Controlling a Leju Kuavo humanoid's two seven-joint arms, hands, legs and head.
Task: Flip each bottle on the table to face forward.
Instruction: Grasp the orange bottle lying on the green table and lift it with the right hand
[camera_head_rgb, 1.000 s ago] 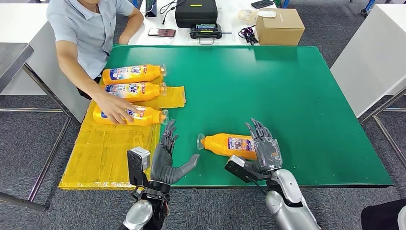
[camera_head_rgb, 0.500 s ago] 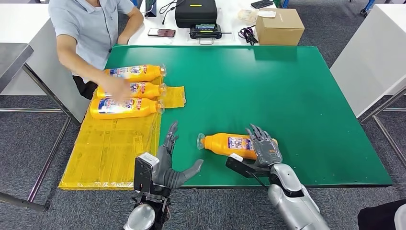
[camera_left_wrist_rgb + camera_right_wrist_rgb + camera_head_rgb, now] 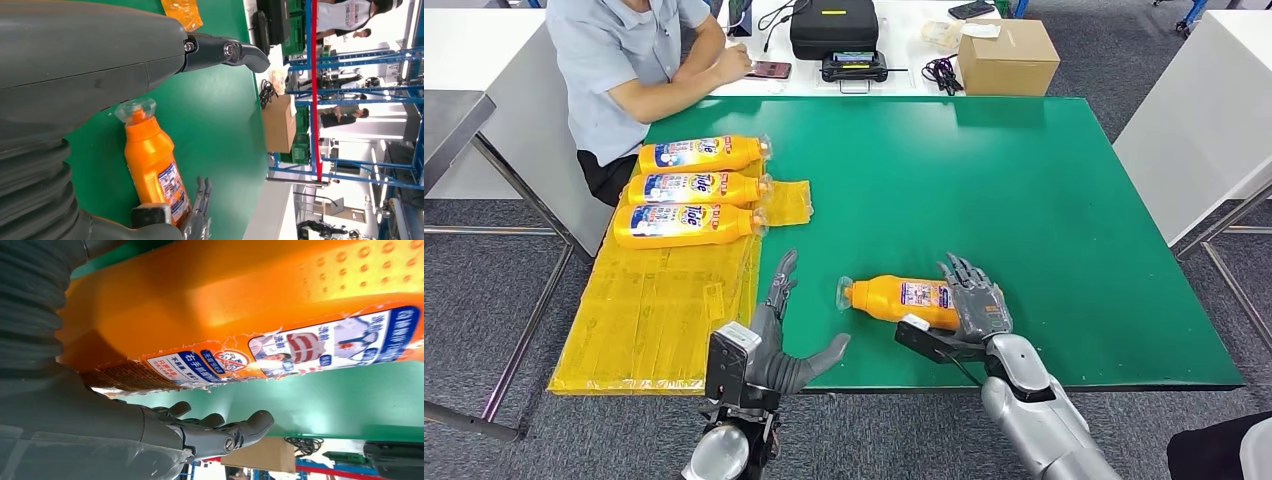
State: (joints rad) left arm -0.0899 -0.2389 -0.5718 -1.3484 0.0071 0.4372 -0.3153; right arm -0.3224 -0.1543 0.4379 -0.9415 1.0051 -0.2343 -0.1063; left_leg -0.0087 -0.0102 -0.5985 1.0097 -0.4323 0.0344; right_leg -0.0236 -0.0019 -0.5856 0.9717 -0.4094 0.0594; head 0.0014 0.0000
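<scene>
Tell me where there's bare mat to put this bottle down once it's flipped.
The green mat lies bare from the single bottle out to the cardboard box and the right edge. It is crowded at the left: three bottles lie on the yellow sheet, with the left hand beside it.

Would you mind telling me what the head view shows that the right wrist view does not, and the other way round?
Head view alone: the left hand open beside the table edge, three bottles lying on the yellow sheet, and a seated person. Right wrist view alone: the fine print of the back label and the raised dots on the plastic. Both share the lone orange bottle on the green table, with the right hand at its base, fingers extended.
</scene>
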